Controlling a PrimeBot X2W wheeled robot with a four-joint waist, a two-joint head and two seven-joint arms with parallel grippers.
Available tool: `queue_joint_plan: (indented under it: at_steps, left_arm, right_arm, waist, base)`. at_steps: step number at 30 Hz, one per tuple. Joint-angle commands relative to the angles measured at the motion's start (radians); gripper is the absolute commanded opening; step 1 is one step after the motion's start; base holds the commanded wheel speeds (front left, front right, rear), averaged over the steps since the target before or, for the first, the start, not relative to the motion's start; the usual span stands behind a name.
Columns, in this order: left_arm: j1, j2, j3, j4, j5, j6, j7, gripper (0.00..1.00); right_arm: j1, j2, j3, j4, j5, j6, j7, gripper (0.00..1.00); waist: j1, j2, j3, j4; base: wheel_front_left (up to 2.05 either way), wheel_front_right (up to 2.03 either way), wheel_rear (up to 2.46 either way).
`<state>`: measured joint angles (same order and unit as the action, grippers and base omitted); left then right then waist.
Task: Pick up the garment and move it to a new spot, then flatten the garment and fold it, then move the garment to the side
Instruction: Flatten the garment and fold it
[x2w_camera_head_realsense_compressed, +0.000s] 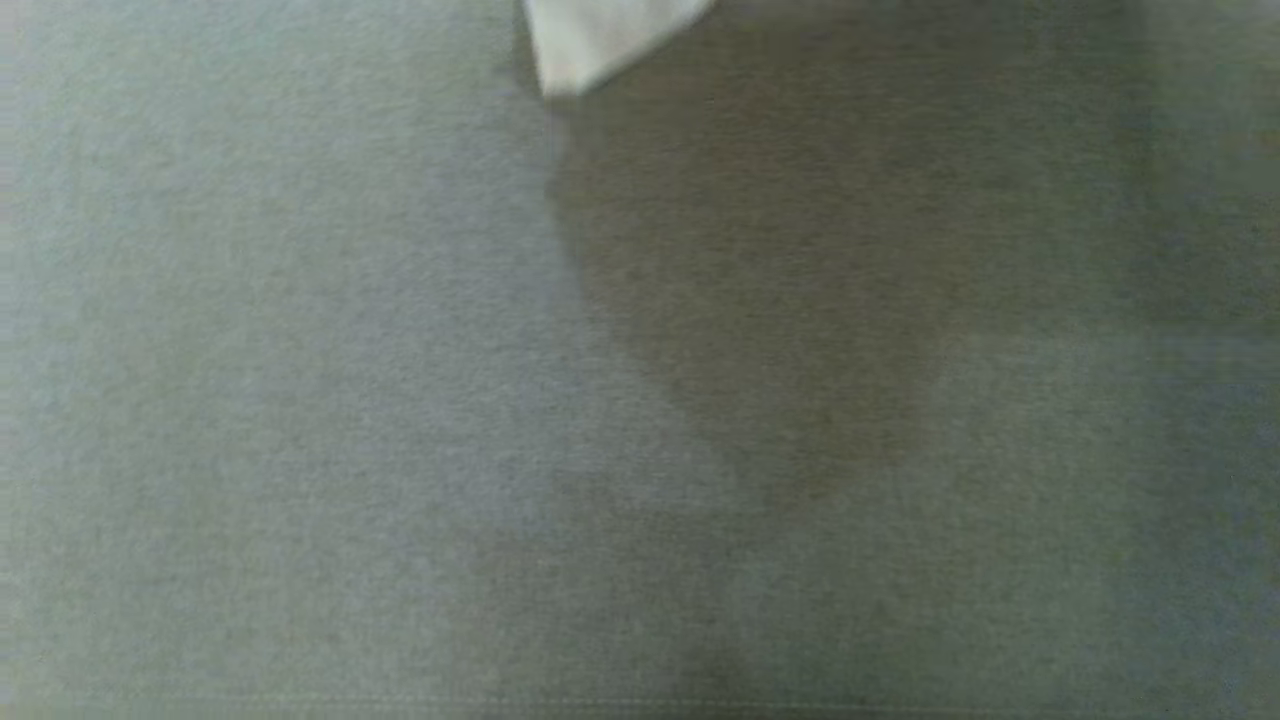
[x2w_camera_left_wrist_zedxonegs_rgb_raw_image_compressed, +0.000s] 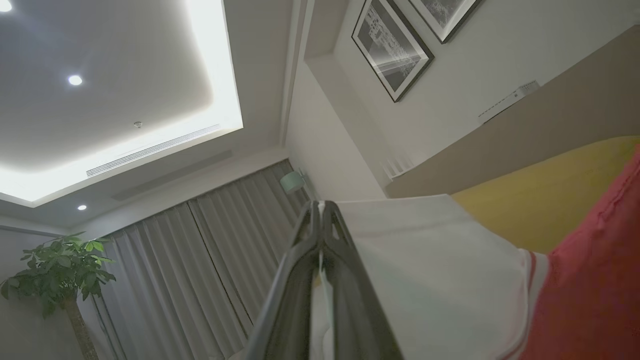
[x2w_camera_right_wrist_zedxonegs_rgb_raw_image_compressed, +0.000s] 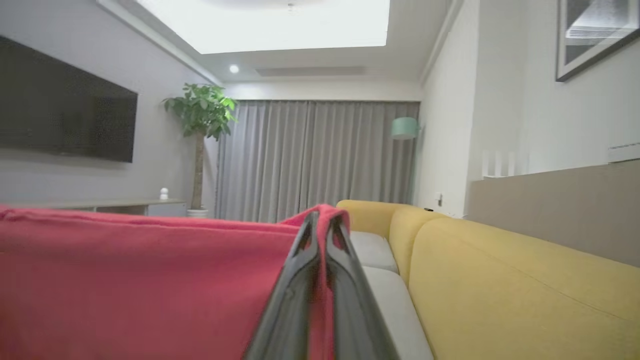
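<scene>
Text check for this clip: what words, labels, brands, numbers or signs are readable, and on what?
None readable.
Framed pictures: blurred grey images, no legible lettering.
White box: too small to tell.
Television: dark, no legible brand.
Garment: no print showing.

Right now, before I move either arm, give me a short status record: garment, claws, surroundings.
garment: red and white, gripped by both claws
left claw: shut on its white section
right claw: shut on its red edge
sofa: yellow, pale seat cushions, beyond the garment
head view: blurred grey cloth, white corner at the top edge
folded or flat: cannot tell
</scene>
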<state>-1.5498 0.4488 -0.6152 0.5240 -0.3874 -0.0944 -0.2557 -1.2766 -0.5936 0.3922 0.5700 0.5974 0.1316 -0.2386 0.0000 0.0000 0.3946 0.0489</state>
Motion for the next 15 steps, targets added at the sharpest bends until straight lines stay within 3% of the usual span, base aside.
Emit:
queue_joint_plan:
  at_steps: [1, 8, 15]
  left_arm:
    - [-0.015, 0.049, 0.025, -0.035, -0.002, -0.006, -0.002, 0.00]
    - [0.288, 0.133, -0.028, -0.198, -0.032, -0.017, -0.005, 0.00]
    - [0.735, 0.230, -0.087, -0.403, -0.037, 0.069, -0.006, 0.00]
  right_arm:
    - [0.007, -0.023, 0.019, -0.012, 0.001, -0.001, -0.006, 0.00]
    - [0.178, -0.074, 0.110, 0.025, 0.055, -0.001, -0.018, 0.00]
    - [0.475, -0.086, 0.124, -0.003, 0.125, -0.001, -0.023, 0.00]
  waist:
    - [0.0000, 0.0000, 0.013, 0.026]
    - [0.0000, 0.0000, 0.003, 0.060]
    - [0.0000, 0.0000, -0.068, 0.063]
  base:
    - [0.00, 0.00, 0.00]
    - [0.00, 0.00, 0.00]
    - [0.00, 0.00, 0.00]
